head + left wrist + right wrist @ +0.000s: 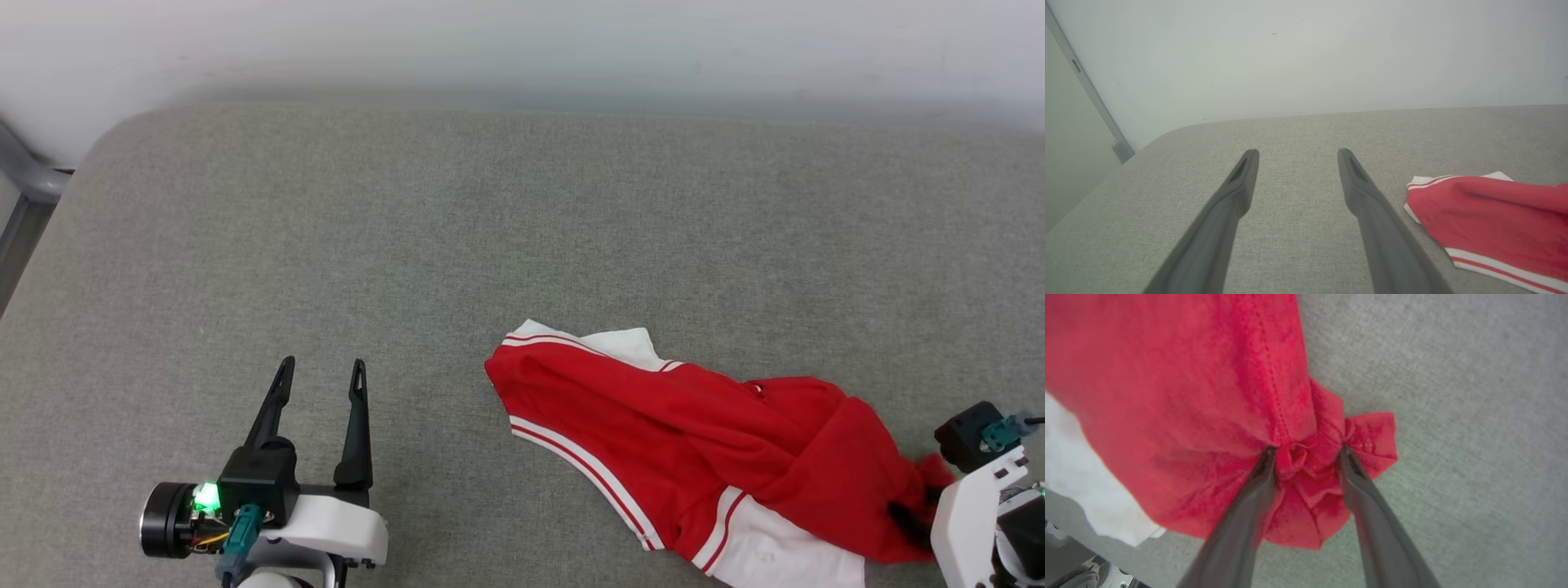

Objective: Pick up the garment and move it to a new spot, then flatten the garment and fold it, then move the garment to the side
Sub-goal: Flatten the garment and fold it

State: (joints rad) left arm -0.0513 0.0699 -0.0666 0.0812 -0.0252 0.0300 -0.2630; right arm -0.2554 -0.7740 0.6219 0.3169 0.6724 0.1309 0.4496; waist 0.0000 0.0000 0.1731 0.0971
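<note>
The garment (702, 441) is seen crumpled on the pad (490, 204), with a red corner bunched between the fingers of the right gripper (1306, 451), though it cannot be told whether the corner is pinched yet, and the left gripper (322, 371) is spread open and empty, so the pick-up seems in hand and a firm pinch and lift are needed next.

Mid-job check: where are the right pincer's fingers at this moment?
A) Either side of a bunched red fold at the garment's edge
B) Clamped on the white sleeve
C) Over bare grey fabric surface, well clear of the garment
A: in the right wrist view, the right pincer has one finger on each side of a bunched-up red fold at the edge of the garment, with its jaws apart.
</note>
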